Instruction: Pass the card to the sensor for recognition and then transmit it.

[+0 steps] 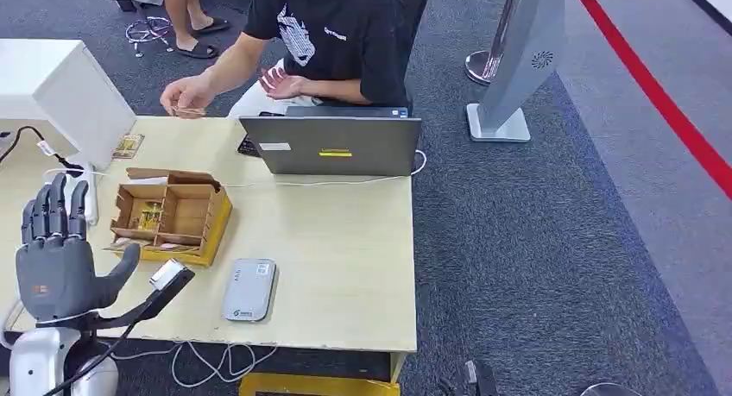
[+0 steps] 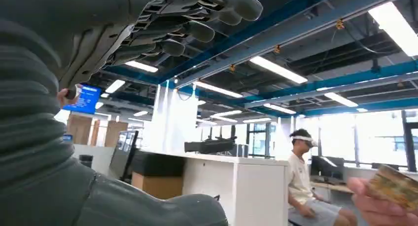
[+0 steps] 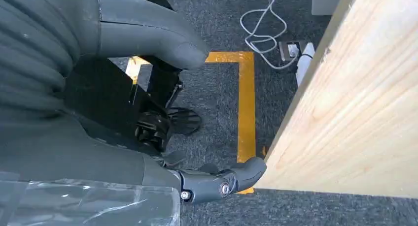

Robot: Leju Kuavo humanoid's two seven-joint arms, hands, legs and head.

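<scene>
A seated person's hand holds a card [image 1: 186, 110] over the far left of the table [image 1: 345, 241]; the left wrist view catches the card [image 2: 398, 185] between the person's fingers too. My left hand [image 1: 56, 251] is raised above the table's near left corner, palm forward, its fingers [image 2: 197, 24] spread and holding nothing. The grey-white sensor [image 1: 249, 289] lies flat near the front edge, right of that hand. My right hand [image 3: 148, 137] hangs below the table's edge with nothing in it, thumb [image 3: 162, 36] and one finger [image 3: 231, 179] apart.
An open cardboard box [image 1: 169, 216] with cards stands left of centre, and another card [image 1: 128, 146] lies behind it. A grey laptop [image 1: 332, 144] faces the person. A white box [image 1: 65, 85] sits at the far left. A black stand [image 1: 164, 286] and cables run beside my left hand.
</scene>
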